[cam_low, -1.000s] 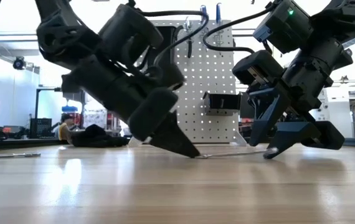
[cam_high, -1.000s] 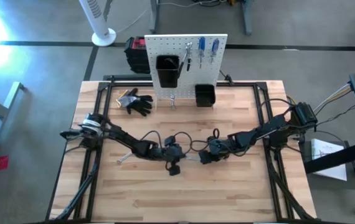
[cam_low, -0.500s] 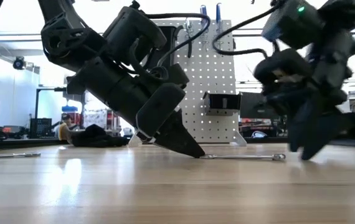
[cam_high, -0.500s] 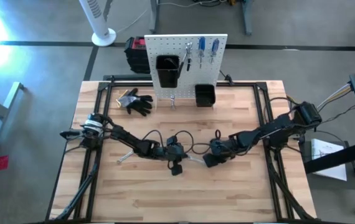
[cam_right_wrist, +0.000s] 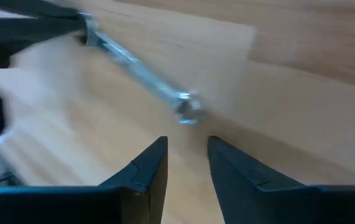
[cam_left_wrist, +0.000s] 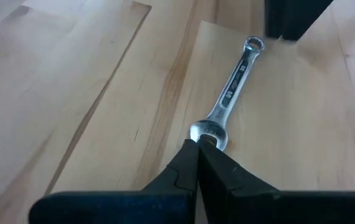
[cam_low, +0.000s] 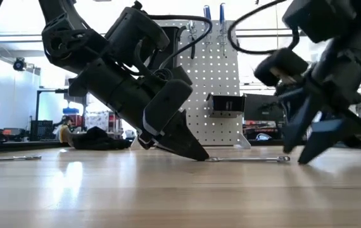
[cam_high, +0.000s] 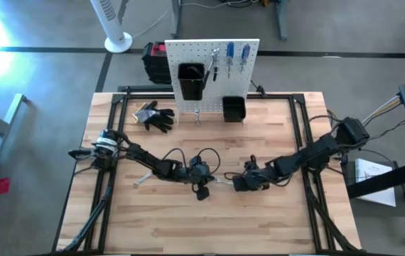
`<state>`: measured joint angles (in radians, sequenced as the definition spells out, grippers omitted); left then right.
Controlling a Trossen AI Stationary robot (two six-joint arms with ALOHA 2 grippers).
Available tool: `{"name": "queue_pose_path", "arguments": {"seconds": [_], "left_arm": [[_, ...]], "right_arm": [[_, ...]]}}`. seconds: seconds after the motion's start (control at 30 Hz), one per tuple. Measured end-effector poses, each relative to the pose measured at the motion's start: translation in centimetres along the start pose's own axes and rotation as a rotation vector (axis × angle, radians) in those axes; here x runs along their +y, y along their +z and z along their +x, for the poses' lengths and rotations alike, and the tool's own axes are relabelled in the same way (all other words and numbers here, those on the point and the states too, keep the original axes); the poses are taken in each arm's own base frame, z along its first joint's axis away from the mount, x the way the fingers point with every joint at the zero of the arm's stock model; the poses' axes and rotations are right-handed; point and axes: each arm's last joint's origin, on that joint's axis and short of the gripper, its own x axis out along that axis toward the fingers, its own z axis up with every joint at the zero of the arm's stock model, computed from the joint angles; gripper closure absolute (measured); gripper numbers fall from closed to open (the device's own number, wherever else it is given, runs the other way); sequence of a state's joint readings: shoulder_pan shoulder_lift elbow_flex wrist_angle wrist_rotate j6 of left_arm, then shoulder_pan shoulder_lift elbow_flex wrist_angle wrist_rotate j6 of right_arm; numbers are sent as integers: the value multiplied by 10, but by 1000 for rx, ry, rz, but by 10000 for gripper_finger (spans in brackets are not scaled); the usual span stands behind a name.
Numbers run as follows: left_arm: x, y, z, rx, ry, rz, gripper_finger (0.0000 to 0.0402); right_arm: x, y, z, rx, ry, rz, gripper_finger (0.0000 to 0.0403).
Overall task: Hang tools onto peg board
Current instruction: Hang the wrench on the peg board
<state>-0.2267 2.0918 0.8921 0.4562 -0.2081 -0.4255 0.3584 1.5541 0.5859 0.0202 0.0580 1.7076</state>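
Note:
A slim silver wrench (cam_left_wrist: 232,87) lies flat on the wooden table (cam_high: 259,220), about mid-table. It also shows in the low view (cam_low: 247,159). My left gripper (cam_left_wrist: 197,143) is shut, with its tips at the wrench's open end. My right gripper (cam_right_wrist: 187,152) is open and stands just short of the wrench's ring end (cam_right_wrist: 187,107), touching nothing. It shows in the high view (cam_high: 236,185) to the right of my left gripper (cam_high: 208,181). The white peg board (cam_high: 213,67) stands upright at the far edge with pliers (cam_high: 215,62) and two blue screwdrivers (cam_high: 237,57) hanging on it. My left gripper touches the wrench's open end (cam_left_wrist: 212,130) with the tips of its shut fingers. The fingers slant down from the table's left (cam_low: 190,149) and lie roughly along the wrench. The wrench lies flat on the table. Whether any metal is caught between the tips does not show.
A second wrench (cam_high: 140,180) lies left of my left arm. Black gloves (cam_high: 157,116) lie at the far left by the board. Two black bins (cam_high: 190,80) (cam_high: 234,108) sit on the board, and a small silver tool (cam_high: 197,114) stands at its foot.
My right gripper has drawn back from the wrench's ring end, toward the table's right and near edges, and now stands a little apart from it. The wrench still lies flat on the table.

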Motion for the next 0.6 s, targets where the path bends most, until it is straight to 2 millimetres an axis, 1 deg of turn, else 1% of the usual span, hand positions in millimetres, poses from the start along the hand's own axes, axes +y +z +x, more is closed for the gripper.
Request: {"name": "queue_pose_path", "arguments": {"seconds": [0.03, 0.13, 0.2, 0.33, 0.6], "left_arm": [[-1, 0, 0, 0, -1, 0, 400], [-1, -1, 0, -2, 1, -7, 400], [-2, -1, 0, -2, 1, -7, 400], [-2, -1, 0, -3, 0, -6, 400], [-3, -1, -1, -5, -1, -7, 400]], "right_arm": [[-2, 0, 4, 4, -10, 1, 295], [0, -2, 11, 17, 19, 20, 297], [-1, -2, 13, 13, 12, 20, 296], [-4, -1, 11, -10, 10, 16, 295], [-10, 2, 7, -41, -10, 23, 311]]}}
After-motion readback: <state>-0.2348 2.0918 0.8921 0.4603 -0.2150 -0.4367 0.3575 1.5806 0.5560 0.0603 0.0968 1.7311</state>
